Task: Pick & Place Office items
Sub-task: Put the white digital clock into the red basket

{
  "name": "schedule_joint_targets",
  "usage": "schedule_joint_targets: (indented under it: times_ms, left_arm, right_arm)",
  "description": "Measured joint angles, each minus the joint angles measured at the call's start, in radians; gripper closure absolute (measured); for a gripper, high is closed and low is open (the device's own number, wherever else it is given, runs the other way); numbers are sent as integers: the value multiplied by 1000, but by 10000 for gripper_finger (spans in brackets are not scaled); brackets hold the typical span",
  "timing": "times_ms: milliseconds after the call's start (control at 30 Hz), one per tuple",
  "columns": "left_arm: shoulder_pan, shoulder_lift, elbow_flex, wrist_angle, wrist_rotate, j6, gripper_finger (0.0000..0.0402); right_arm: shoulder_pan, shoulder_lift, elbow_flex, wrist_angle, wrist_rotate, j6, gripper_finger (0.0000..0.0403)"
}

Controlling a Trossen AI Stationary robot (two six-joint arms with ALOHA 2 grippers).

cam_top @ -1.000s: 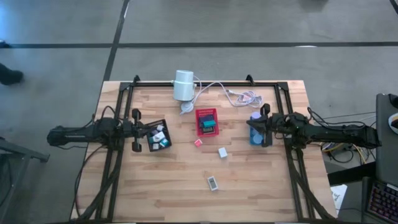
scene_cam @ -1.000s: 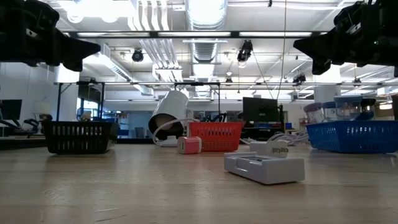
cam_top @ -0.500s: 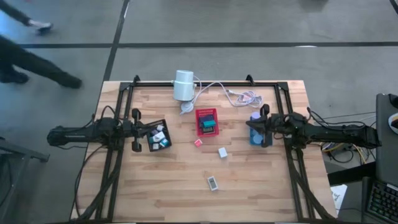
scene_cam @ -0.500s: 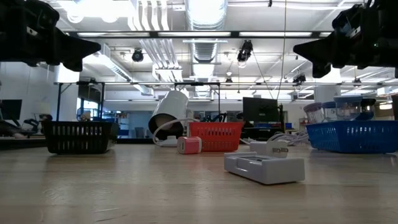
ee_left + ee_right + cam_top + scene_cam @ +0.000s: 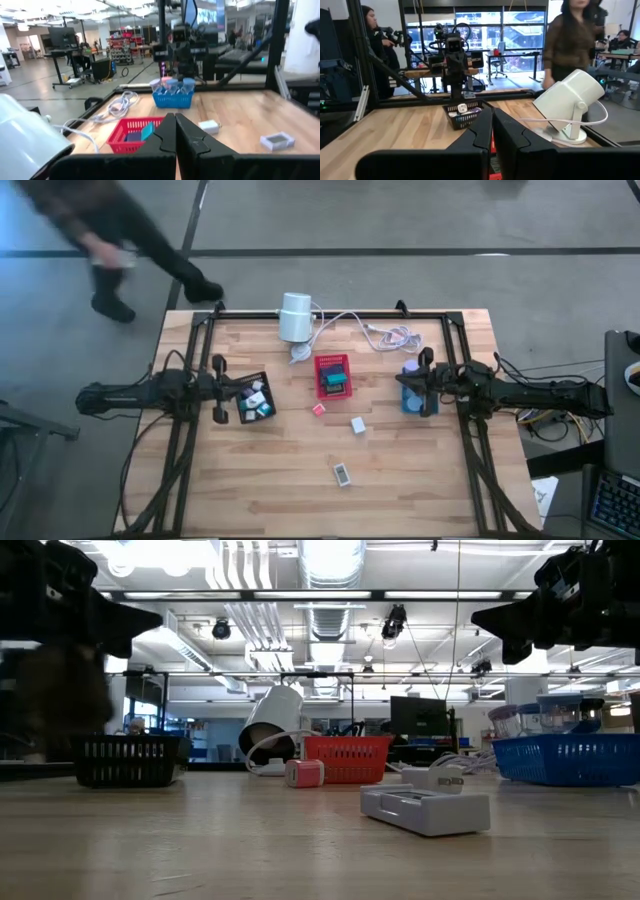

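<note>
Both claws hang shut and empty, the left claw (image 5: 222, 390) beside the black tray (image 5: 254, 397), the right claw (image 5: 420, 382) over the blue tray (image 5: 411, 396); between them on the surface (image 5: 280, 480), the grey block (image 5: 342, 474) points lengthwise toward the front edge, well apart from the white block (image 5: 358, 424) and pink block (image 5: 318, 409).

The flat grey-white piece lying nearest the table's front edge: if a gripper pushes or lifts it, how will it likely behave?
The flat grey-white piece sits low and wide in the low view, so it would probably slide rather than tip or roll. It looks like stiff, light plastic, though that is a guess. Its low profile on the wooden table may leave jaws little to grip.
</note>
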Motion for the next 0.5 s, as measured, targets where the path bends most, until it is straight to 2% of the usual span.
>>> schedule_joint_targets:
  times_ms: [267,367,500]
  left_arm:
    - [0,0,10,71,-7,-27,401]
    - [0,0,23,90,-64,-41,401]
    - [0,0,41,140,-90,28,401]
  right_arm:
    - [5,0,0,-1,0,15,390]
    - [6,0,0,-1,-1,23,390]
    - [6,-1,0,4,-1,17,390]
